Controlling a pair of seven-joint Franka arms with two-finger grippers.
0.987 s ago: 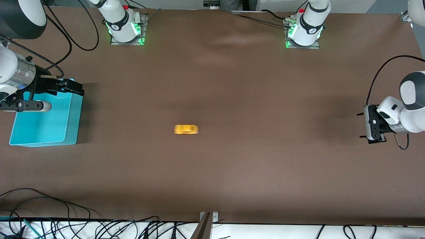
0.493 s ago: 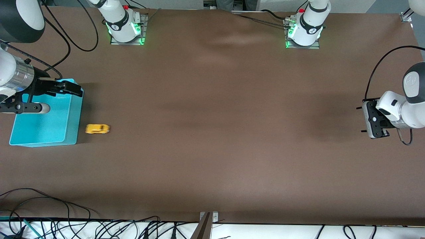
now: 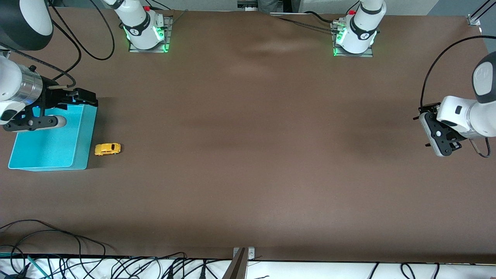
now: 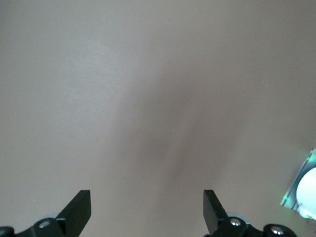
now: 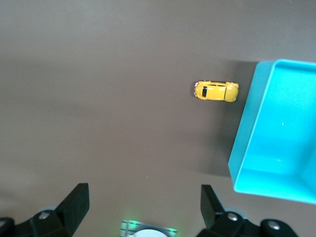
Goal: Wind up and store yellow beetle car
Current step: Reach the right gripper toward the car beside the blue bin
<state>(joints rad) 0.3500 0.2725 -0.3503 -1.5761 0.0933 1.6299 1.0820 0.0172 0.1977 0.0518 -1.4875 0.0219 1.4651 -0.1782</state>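
Note:
The yellow beetle car (image 3: 107,149) stands on the brown table, right beside the wall of the teal bin (image 3: 50,149) that faces the table's middle. It also shows in the right wrist view (image 5: 216,91), next to the bin (image 5: 245,143). My right gripper (image 3: 37,123) hangs open and empty over the bin's part farther from the front camera; its gap shows in its wrist view (image 5: 145,207). My left gripper (image 3: 438,135) is open and empty over bare table at the left arm's end; its wrist view (image 4: 147,210) shows tabletop and part of an arm base.
The two arm bases (image 3: 145,33) (image 3: 354,37) stand along the table edge farthest from the front camera. Cables (image 3: 58,240) lie along the edge nearest the front camera.
The car has rolled from the table's middle toward the right arm's end and stopped beside the bin. The left gripper has drawn slightly away over its end.

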